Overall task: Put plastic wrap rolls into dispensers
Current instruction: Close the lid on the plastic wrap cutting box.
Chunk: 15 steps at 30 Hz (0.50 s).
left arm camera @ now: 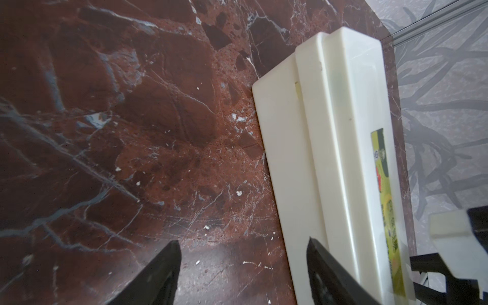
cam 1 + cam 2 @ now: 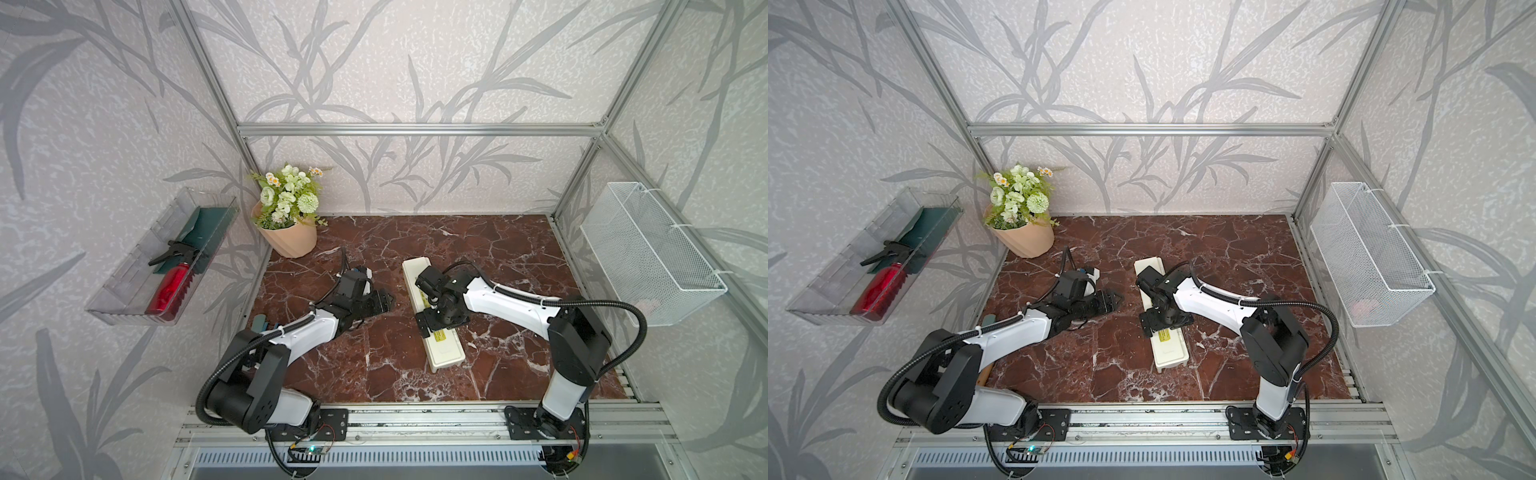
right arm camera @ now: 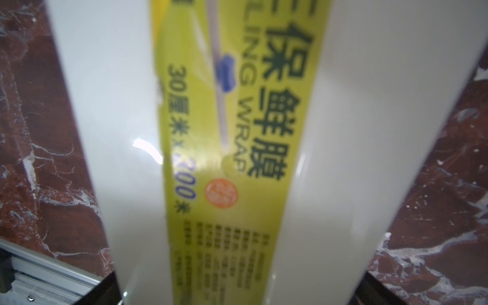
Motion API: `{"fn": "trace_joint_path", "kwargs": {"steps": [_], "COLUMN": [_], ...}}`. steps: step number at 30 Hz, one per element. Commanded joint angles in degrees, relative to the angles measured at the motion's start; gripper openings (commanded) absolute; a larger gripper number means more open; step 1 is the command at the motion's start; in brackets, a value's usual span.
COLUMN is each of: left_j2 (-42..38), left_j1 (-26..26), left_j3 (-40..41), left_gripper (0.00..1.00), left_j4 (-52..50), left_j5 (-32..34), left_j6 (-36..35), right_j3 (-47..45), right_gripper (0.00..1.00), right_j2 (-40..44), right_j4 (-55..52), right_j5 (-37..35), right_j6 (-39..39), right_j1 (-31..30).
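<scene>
The dispenser point(image 2: 444, 353) point(image 2: 1169, 349) is a long cream-white box lying on the marble table, lid down, with a yellow-green label strip point(image 3: 237, 132). My right gripper point(image 2: 442, 328) point(image 2: 1165, 324) sits over its middle. In the right wrist view the lid point(image 3: 105, 132) fills the frame, and the dark fingers point(image 3: 108, 287) stand wide on either side of it. My left gripper point(image 2: 384, 301) point(image 1: 243, 253) is open, low over bare marble just left of the dispenser point(image 1: 343, 132). The plastic wrap roll is out of view.
A flower pot point(image 2: 291, 237) stands at the back left corner. A clear wall bin point(image 2: 124, 286) holds a red spray bottle point(image 2: 168, 291). A white wire basket point(image 2: 648, 253) hangs on the right wall. A teal item point(image 2: 262, 322) lies behind my left arm.
</scene>
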<state>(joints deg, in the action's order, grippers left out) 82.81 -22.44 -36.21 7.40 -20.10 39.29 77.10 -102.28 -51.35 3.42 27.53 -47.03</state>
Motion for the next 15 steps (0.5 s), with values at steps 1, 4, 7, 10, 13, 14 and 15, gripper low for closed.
{"fn": "trace_joint_path", "kwargs": {"steps": [1, 4, 7, 10, 13, 14, 15], "left_j2": [2.06, 3.36, 4.68, 6.75, 8.69, 9.19, 9.85], "left_j1": [0.38, 0.42, 0.38, 0.49, 0.53, 0.62, 0.69], "left_j3": [-2.13, -2.53, -2.73, -4.17, -5.17, -5.33, -5.50], "left_gripper": [0.71, 0.70, 0.70, 0.68, 0.63, 0.62, 0.61], "left_j4": [5.07, 7.39, 10.54, 12.01, 14.05, 14.91, 15.79], "left_j5": [-4.18, -5.29, -5.59, -6.19, -6.29, -6.20, -6.20], "left_j6": [1.88, 2.28, 2.80, 2.99, 3.42, 3.58, 3.68], "right_j3": [5.28, 9.01, 13.49, 18.48, 23.11, 24.96, 26.60], "right_gripper": [0.99, 0.99, 0.99, 0.99, 0.99, 0.99, 0.99], "right_j2": [-0.06, -1.32, -4.20, -8.51, -12.49, -14.02, -15.49], "right_j4": [-3.35, -3.09, -3.01, -3.32, -3.40, -3.66, -3.88], "right_j5": [-1.02, 0.54, 0.78, 2.30, 1.33, 1.19, 0.78], "right_j6": [-3.64, -5.66, -7.56, -9.24, -10.40, -10.56, -10.65], "right_j1": [1.24, 2.73, 4.27, 5.83, 6.46, 6.78, 7.02]}}
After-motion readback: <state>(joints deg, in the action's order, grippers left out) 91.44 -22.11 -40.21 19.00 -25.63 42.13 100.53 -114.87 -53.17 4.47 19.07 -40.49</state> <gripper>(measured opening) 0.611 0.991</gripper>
